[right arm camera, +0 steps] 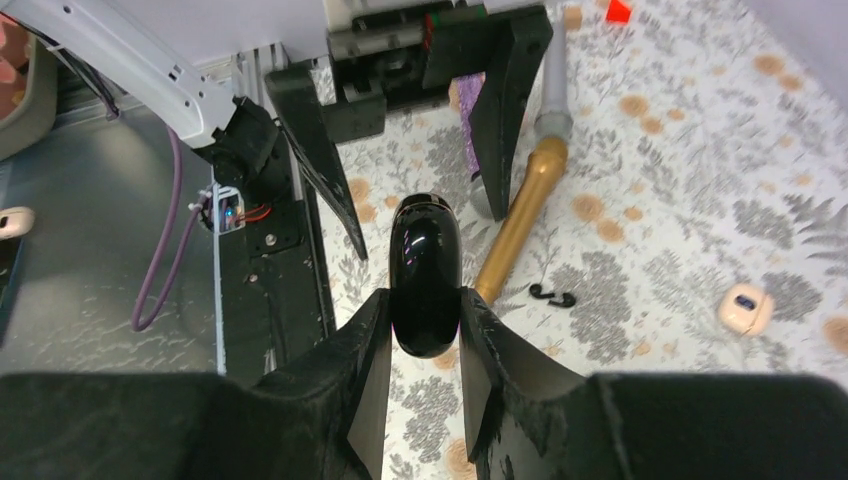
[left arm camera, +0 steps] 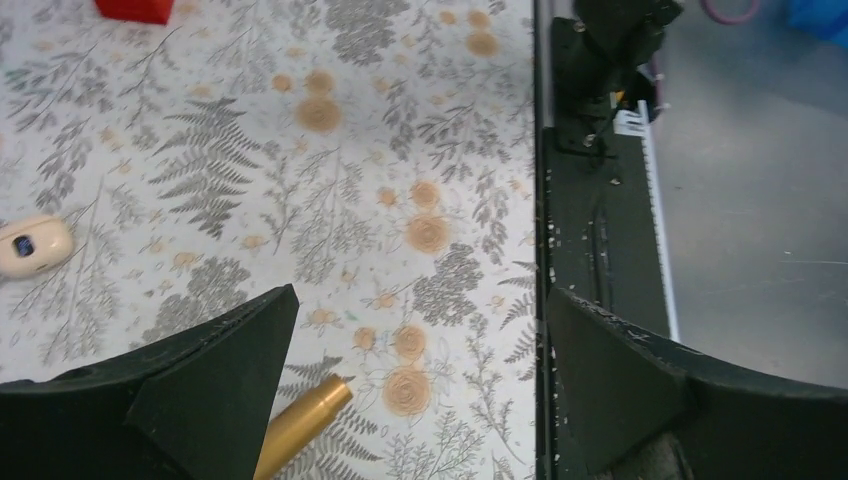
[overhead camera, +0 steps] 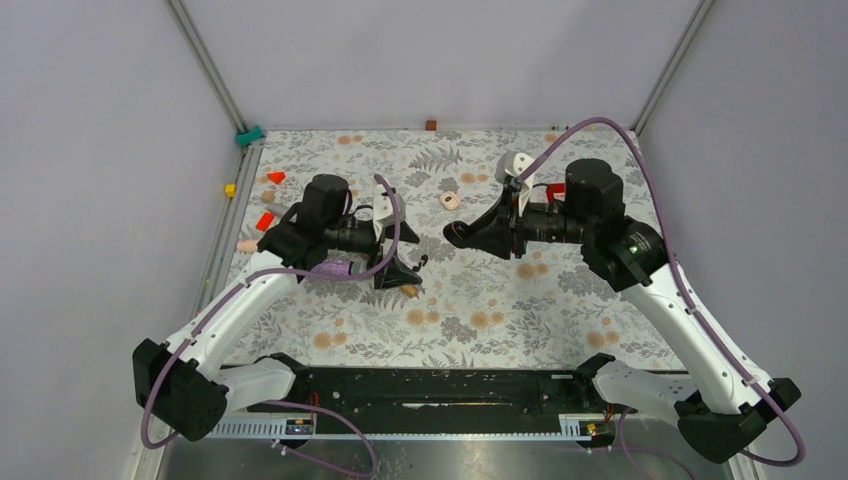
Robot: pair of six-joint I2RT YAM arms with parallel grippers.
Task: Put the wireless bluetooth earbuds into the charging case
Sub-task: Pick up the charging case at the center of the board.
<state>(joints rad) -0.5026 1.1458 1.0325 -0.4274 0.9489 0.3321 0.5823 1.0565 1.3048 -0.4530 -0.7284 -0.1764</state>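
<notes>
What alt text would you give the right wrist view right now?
The right gripper clamps a glossy black case above the floral table. Beyond it lie a gold tube, the tiny black earbuds and a cream case.

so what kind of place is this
Likely a lab robot workcell: the left arm and right arm are mounted at a black rail along the table's near edge, plain grey panels wall it in, and small red blocks sit on a fern-print cloth.
</notes>
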